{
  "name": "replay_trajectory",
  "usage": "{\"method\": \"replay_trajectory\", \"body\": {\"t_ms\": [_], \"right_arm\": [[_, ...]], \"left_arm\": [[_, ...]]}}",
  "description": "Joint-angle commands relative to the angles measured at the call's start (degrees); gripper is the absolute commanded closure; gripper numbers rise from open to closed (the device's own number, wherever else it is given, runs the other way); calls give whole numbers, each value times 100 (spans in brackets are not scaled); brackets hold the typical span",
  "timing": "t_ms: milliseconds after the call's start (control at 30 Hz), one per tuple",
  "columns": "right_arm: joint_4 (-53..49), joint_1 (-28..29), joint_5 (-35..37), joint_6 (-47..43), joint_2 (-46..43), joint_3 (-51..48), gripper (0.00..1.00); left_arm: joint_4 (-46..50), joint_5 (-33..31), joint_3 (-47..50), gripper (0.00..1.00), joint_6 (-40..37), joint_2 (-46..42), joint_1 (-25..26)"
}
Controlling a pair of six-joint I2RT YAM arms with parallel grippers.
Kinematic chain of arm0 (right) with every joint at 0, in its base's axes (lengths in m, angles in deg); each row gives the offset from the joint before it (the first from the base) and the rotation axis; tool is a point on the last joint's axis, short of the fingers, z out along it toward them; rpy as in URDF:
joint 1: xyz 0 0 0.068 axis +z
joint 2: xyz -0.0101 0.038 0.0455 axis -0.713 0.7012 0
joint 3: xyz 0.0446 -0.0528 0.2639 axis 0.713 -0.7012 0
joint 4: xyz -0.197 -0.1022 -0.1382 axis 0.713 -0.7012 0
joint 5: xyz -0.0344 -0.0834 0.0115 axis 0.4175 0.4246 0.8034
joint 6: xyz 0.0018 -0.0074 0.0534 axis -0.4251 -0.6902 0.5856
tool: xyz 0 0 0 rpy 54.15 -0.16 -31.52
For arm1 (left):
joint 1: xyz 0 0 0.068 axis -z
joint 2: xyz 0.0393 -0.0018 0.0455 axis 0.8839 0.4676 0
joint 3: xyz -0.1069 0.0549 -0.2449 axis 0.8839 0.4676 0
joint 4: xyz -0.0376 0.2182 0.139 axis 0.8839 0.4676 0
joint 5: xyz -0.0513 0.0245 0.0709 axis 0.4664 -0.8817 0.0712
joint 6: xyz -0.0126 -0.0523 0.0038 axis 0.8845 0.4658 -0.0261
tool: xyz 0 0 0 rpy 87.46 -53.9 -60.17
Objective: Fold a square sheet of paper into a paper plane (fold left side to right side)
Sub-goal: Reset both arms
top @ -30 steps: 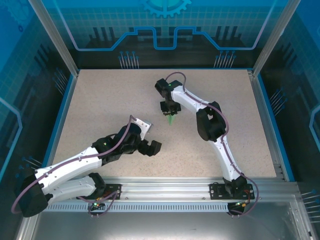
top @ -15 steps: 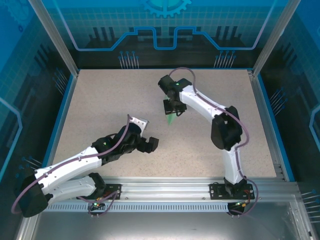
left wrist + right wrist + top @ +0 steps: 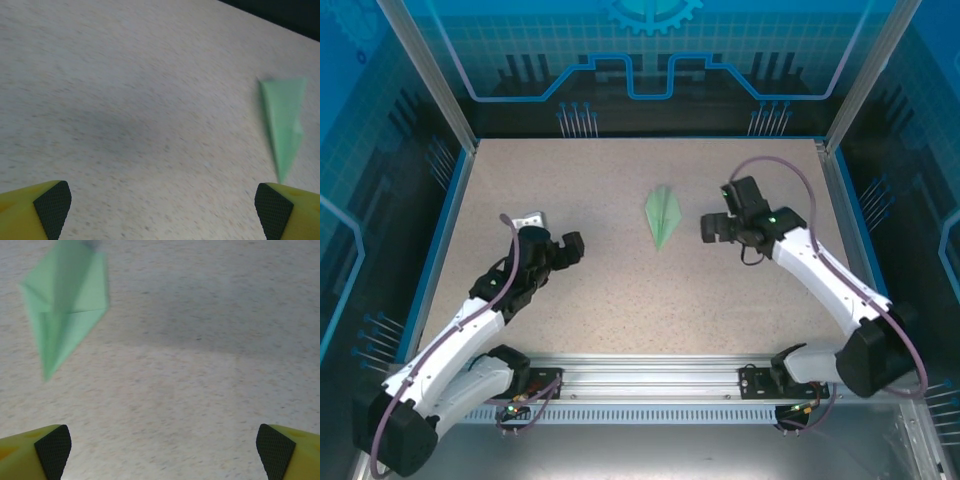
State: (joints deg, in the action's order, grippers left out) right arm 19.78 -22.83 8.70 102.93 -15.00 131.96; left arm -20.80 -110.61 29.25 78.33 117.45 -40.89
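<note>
One paper plane lies on the table between left pincer and right pincer, both gaping, empty.

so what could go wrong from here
The paper plane lies loose on the table with nothing holding it, so its folds might spring apart. The right gripper sits open close beside it, and a careless swing of that arm could knock or crumple it.
</note>
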Motion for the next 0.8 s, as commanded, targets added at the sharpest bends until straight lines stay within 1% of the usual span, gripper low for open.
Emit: {"method": "replay_trajectory", "body": {"t_ms": [0,100,200,267,333,400,500,567,667,767], "right_arm": [[1690,-523,184,-651,-381,-1046,0],[2946,-873,295,-1270,-543,-2021,0],[3709,-1195,294,-1463,-358,-2488,0],[4101,-1400,146,-1424,-233,-2707,0],[4759,-1533,-46,-1478,-211,-3030,0],[5427,-1636,-195,-1563,-174,-3323,1],[6019,-1722,-496,-1767,-74,-3461,1],[6548,-1754,-673,-1874,15,-3576,1],[7173,-1777,-898,-1964,311,-3602,0],[7667,-1815,-1052,-2054,814,-3581,1]], "left_arm": [[-454,-1279,377,1,-245,-89,-92],[-922,-2006,727,1,-575,-51,-89],[-1291,-2357,917,2,-1001,59,-118],[-1744,-2317,1042,1,-1400,99,-176],[-2424,-2228,1265,2,-1839,196,-256],[-2809,-2018,1407,2,-2080,353,-468],[-3429,-1499,1691,2,-2184,565,-847],[-4067,-1126,1929,2,-2208,738,-1075],[-4967,-779,2157,1,-2446,1123,-1260],[-5387,-368,2073,2,-2634,1538,-1426]]}}
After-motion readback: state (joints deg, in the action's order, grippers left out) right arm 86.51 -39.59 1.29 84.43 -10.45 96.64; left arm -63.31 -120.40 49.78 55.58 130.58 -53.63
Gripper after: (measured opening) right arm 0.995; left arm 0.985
